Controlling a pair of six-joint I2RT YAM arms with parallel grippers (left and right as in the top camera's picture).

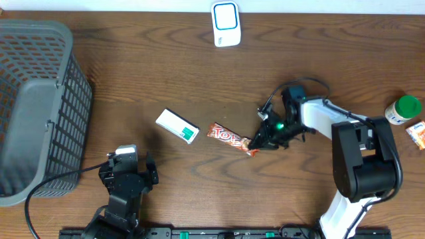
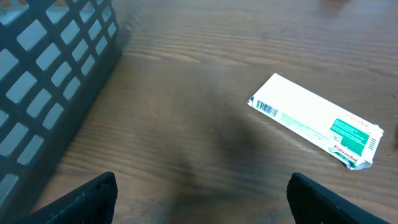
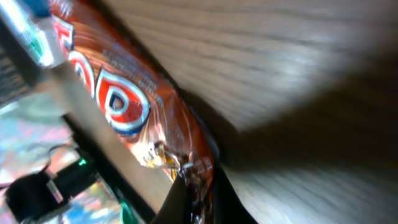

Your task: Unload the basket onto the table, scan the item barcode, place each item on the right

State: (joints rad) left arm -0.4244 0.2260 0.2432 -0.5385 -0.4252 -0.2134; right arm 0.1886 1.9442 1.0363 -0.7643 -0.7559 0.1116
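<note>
R pincer (image 1: 257,143) is pinching the candy bar (image 1: 229,138) by its end. Bar is lying on table (image 1: 199,79), stretching off pincer's left. Best lifting slowly w/o twisting, turning barcode toward scanner (image 1: 226,24), far ahead of pincer. L pincer (image 2: 202,198) is sitting spread, empty.

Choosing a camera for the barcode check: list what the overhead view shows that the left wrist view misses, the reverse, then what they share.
Overhead only: the white-and-blue device, likely the scanner; the candy bar with the right arm's jaws shut on its end; the green-capped bottle; an orange packet. Left wrist only: the printed barcode on the white-and-green box. Both: that box, the basket and the wooden table.
</note>
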